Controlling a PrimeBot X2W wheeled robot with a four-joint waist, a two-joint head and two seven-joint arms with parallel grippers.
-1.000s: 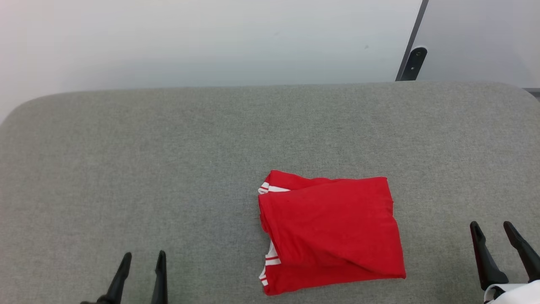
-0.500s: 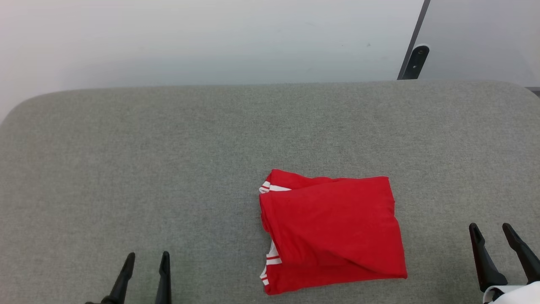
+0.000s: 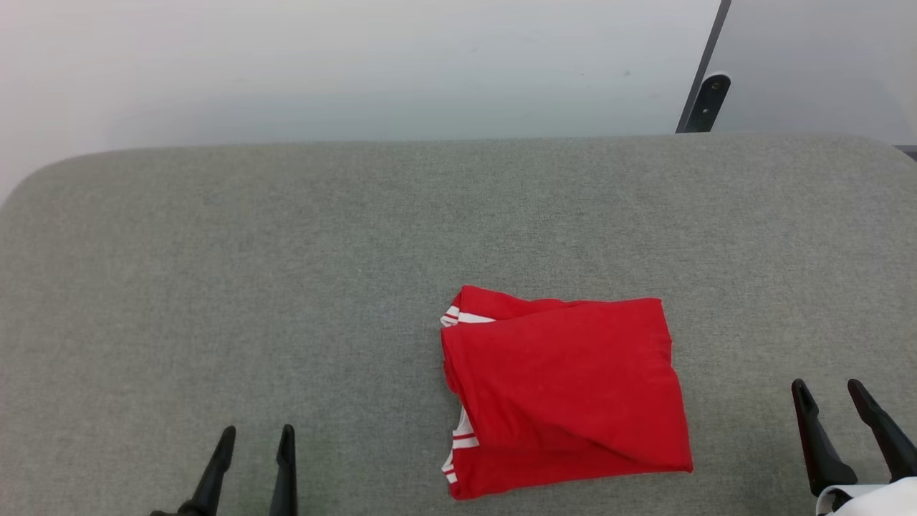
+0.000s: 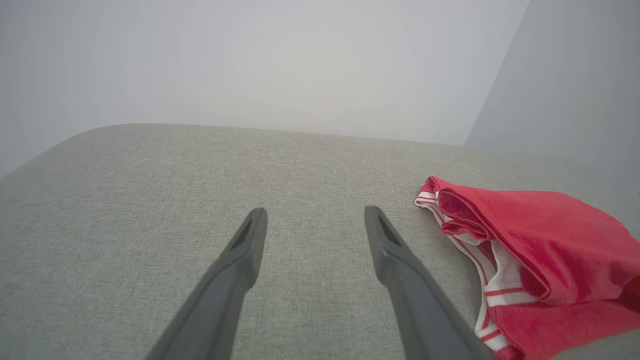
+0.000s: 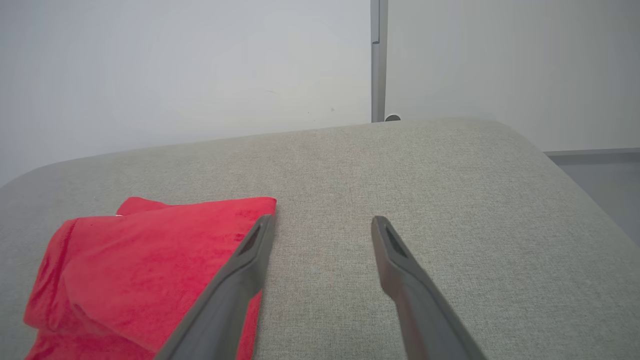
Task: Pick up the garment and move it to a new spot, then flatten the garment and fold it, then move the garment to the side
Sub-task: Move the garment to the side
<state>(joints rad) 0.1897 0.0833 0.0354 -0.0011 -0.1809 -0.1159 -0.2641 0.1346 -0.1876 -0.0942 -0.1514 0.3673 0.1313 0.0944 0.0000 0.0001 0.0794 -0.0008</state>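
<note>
The garment (image 3: 566,390) lies folded into a compact red rectangle on the grey padded table (image 3: 286,272), right of centre near the front edge. White-and-red striped trim peeks out along its left side. In the left wrist view the garment (image 4: 545,255) sits to the right of my fingers; in the right wrist view the garment (image 5: 145,270) sits to their left. My left gripper (image 3: 258,435) hovers open at the lower left, well clear of the cloth. At the lower right my right gripper (image 3: 827,388) stands open with nothing between its fingers.
A pale wall rises behind the table's far edge. A dark grey post with a black bracket (image 3: 706,100) stands at the back right. The table's rounded right corner (image 5: 510,130) drops off toward the floor.
The garment has not moved. Both grippers have shifted slightly: the left a little to the right, the right a little to the left. Both stay open.
</note>
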